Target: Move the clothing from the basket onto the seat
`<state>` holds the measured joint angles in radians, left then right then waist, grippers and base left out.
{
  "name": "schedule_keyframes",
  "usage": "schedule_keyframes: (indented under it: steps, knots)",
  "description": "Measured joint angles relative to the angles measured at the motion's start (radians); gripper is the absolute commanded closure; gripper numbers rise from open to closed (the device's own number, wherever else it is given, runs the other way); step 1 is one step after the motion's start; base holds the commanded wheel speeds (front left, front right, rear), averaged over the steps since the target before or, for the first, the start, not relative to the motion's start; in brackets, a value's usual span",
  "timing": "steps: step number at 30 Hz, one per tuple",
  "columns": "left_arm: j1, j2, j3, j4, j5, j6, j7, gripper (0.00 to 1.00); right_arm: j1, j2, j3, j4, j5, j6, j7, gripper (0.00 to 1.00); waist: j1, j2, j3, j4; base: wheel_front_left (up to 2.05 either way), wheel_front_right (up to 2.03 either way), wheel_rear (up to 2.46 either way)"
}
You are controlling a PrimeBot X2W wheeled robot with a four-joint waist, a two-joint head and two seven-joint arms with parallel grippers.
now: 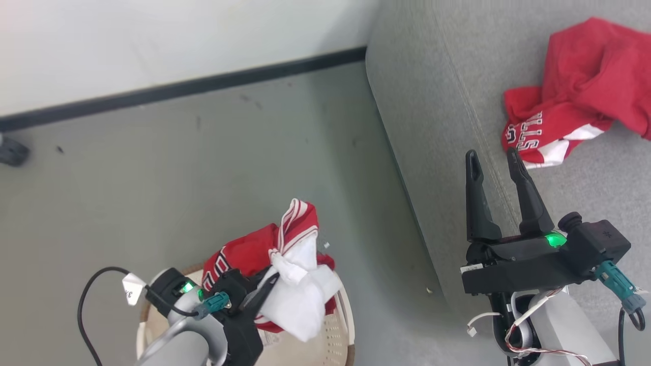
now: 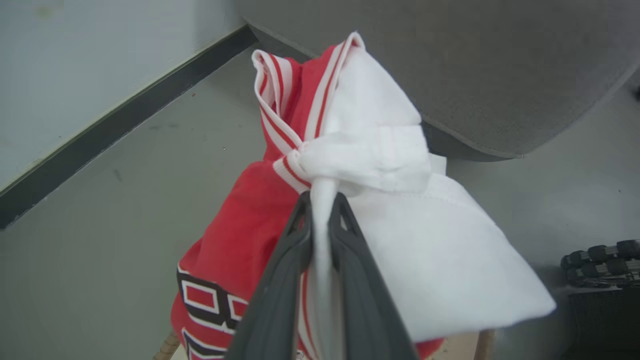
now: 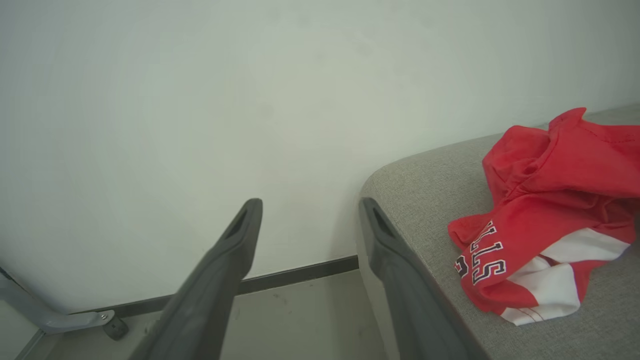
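Above the basket (image 1: 336, 333), the left end effector (image 2: 322, 200) pinches the clothing (image 2: 410, 240); the right end effector (image 1: 492, 155) gapes empty.

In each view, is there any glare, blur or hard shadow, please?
Head view: soft even light, no hard shadows; the wall washes out at the upper left. Left wrist view: the white panel of the held clothing is almost overexposed; the left end effector blurs near the lens. Right wrist view: the garment on the seat is sharp; the right end effector looks soft.
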<state>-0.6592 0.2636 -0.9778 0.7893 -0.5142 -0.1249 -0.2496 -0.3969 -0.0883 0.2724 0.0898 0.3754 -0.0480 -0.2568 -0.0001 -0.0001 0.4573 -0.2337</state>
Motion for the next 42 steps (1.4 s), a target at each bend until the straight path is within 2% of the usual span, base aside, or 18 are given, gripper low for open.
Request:
schedule_keyframes:
  steps: [11,15,27,34,36,42]
  knots:
    - [0.085,-0.001,0.053,-0.167,-0.165,-0.007,0.0,1.0,0.053,-0.016,-0.017,0.053,0.028,0.076,0.0,0.0,-0.0001,0.0,-0.164,0.058,0.0,0.0,0.0]
    - [0.098,-0.001,0.06,-0.214,-0.185,-0.007,0.0,1.0,0.086,-0.023,-0.018,0.066,0.039,0.102,0.0,0.0,-0.0001,0.0,-0.221,0.078,0.0,0.0,0.0]
    - [0.089,0.0,0.112,-0.285,-0.242,-0.007,0.0,1.0,0.145,-0.026,0.001,0.105,0.066,0.138,0.0,0.0,-0.0001,0.0,-0.352,0.129,0.0,0.0,0.0]
    - [0.065,0.016,0.157,-0.329,-0.252,-0.007,0.0,1.0,0.162,-0.036,0.058,0.119,0.075,0.163,0.0,0.0,0.0,0.0,-0.395,0.146,0.0,0.0,0.0]
    - [0.064,0.018,0.163,-0.368,-0.277,-0.007,0.0,1.0,0.158,-0.062,0.128,0.151,0.07,0.168,0.009,0.0,0.0001,0.0001,-0.409,0.153,0.0,0.0,0.0]
    - [0.063,0.011,0.163,-0.392,-0.277,-0.006,0.0,1.0,0.122,-0.058,0.242,0.195,0.04,0.171,0.044,0.0,0.0001,0.0001,-0.41,0.163,0.0,0.0,0.0]
